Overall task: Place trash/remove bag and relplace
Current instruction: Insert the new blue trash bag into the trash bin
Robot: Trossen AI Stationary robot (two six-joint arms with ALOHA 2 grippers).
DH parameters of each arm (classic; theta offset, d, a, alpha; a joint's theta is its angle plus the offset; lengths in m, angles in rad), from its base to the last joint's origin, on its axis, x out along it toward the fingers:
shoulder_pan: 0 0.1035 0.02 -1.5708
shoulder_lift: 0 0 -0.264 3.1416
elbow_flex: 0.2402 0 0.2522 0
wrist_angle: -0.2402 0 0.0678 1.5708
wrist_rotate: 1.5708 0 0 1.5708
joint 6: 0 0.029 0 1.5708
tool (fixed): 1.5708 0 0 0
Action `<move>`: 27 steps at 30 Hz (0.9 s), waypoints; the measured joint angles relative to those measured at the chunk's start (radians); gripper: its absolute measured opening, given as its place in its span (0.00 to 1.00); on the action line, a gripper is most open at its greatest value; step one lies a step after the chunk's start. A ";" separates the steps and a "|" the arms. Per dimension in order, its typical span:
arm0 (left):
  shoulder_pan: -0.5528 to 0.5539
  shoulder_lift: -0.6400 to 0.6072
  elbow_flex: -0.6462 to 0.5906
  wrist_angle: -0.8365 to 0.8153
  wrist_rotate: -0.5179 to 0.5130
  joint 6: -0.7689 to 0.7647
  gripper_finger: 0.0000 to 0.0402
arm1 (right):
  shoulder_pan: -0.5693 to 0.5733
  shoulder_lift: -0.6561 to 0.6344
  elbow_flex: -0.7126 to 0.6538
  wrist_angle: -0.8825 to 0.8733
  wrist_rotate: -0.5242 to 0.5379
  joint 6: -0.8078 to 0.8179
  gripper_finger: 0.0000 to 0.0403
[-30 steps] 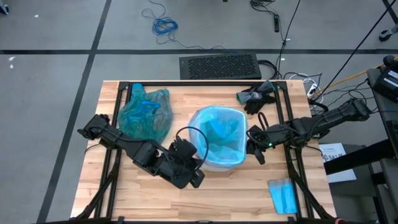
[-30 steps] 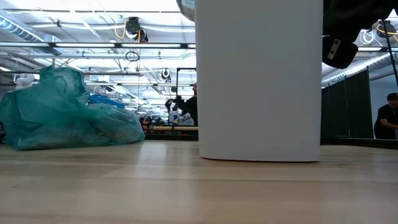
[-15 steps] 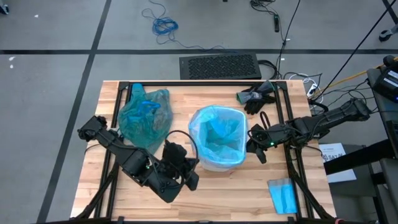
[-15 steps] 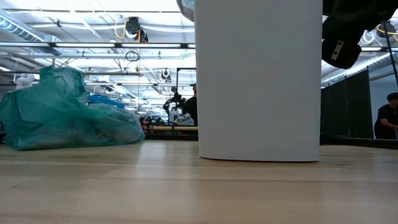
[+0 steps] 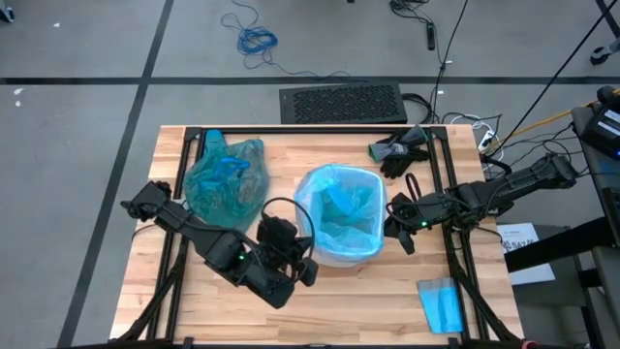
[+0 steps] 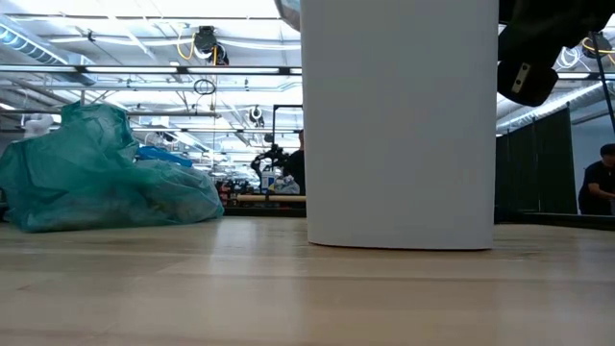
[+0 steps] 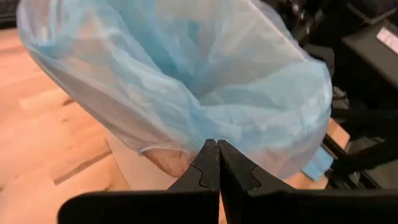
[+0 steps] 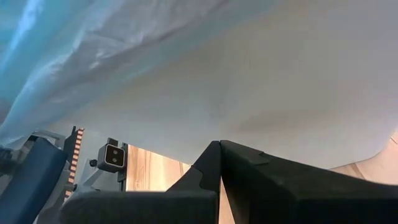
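A white bin [image 5: 341,254] stands mid-table, lined with a pale sky-blue plastic bag [image 5: 334,189] folded over its rim. The bag [image 5: 225,179], teal-green and bulging, lies on its side at the far left, also in the low view [image 6: 96,178]. The trash is hidden. My left gripper [image 5: 310,270] is shut at the bin's near-left side, its tips [image 7: 217,144] at the blue liner's hanging hem. My right gripper [image 5: 389,231] is shut at the bin's right side, its tips [image 8: 219,144] by the white wall under the liner's overhang. My left gripper's shut tips stand right at the liner's lower hem [image 7: 186,149], slanting down from the near left; whether they touch it I cannot tell. My right gripper's shut tips point at the bin's white wall [image 8: 261,106] from the right; whether they touch it I cannot tell.
A small flat folded blue sheet [image 5: 443,305] lies at the near right corner. Dark gloves and cables [image 5: 397,150] sit at the far right. Bare wood shows along the near edge [image 6: 288,298]. A black mat [image 5: 341,103] lies on the floor beyond the table.
My left gripper drew back a little toward the near-left, then came back toward the bin's near-left side, its wrist turning as it went. It stayed shut. The bin, the liner and the teal-green bag kept their places.
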 joint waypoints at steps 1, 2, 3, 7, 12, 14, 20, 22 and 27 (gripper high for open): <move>0.000 0.001 0.000 0.000 0.008 0.000 0.00 | 0.000 0.000 0.000 0.000 0.007 0.003 0.00; 0.000 0.002 0.000 0.001 0.011 0.000 0.00 | 0.000 0.000 0.000 0.000 0.009 0.006 0.00; -0.002 0.002 0.000 0.001 0.013 -0.003 0.00 | 0.000 0.000 0.000 0.000 0.010 0.007 0.00; -0.013 0.002 0.000 -0.003 0.013 -0.024 0.00 | 0.000 0.000 0.000 0.000 0.012 0.007 0.00; -0.026 0.005 0.000 -0.016 0.019 -0.053 0.00 | -0.001 0.000 0.000 0.000 0.013 0.007 0.00; -0.027 0.006 0.000 -0.021 0.016 -0.066 0.00 | -0.005 0.000 0.000 0.000 0.013 0.007 0.00; -0.038 0.007 0.000 -0.014 0.016 -0.077 0.00 | -0.019 0.000 0.000 0.001 0.013 0.004 0.00; -0.045 0.007 0.000 -0.015 0.021 -0.078 0.00 | -0.019 0.000 0.000 0.001 0.013 0.002 0.00; -0.048 0.009 0.000 -0.017 0.028 -0.099 0.00 | -0.019 0.000 0.000 0.001 0.013 -0.004 0.00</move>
